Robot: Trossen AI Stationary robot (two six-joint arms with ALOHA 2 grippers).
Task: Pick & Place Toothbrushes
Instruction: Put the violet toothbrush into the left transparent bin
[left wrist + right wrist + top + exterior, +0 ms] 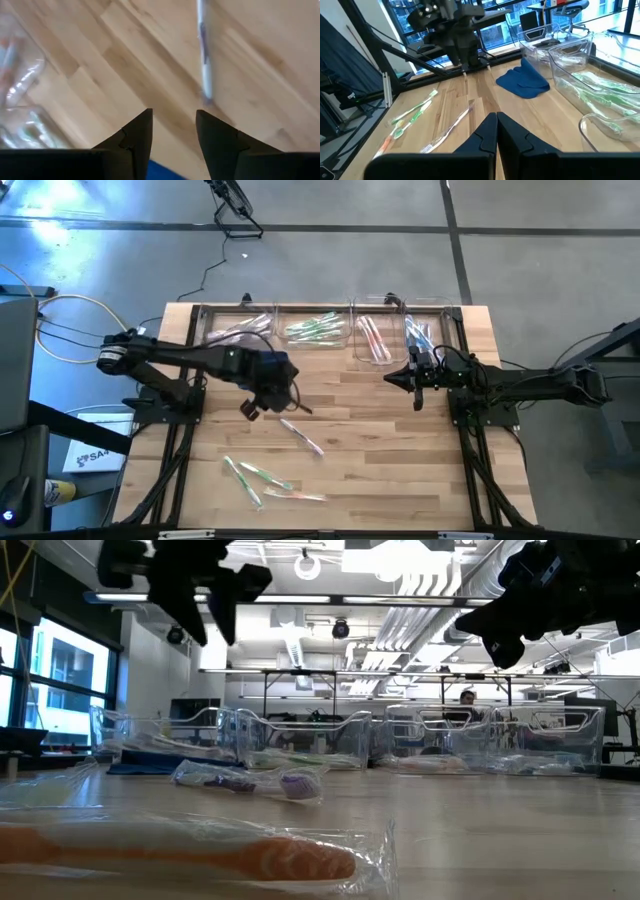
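Wrapped toothbrushes lie loose on the wooden table: one point(301, 436) in the middle, a few point(247, 476) nearer the front edge. From table height I see an orange one point(200, 856) up close and a purple one point(262, 781) behind it. More toothbrushes fill the clear bins point(318, 330) along the far edge. My left gripper point(272, 402) hangs open above the table, tilted down, just near of the blue cloth point(278, 366). Nothing is between its fingers point(172, 130); a whitish toothbrush point(202, 55) lies ahead of them. My right gripper point(414, 377) waits shut by the right-hand bins.
Four clear bins point(376, 340) stand in a row along the far edge. The blue cloth point(522, 83) lies in front of the left bins. Bare wood stretches between the loose toothbrushes and the bins. Arm frames run down both sides of the table.
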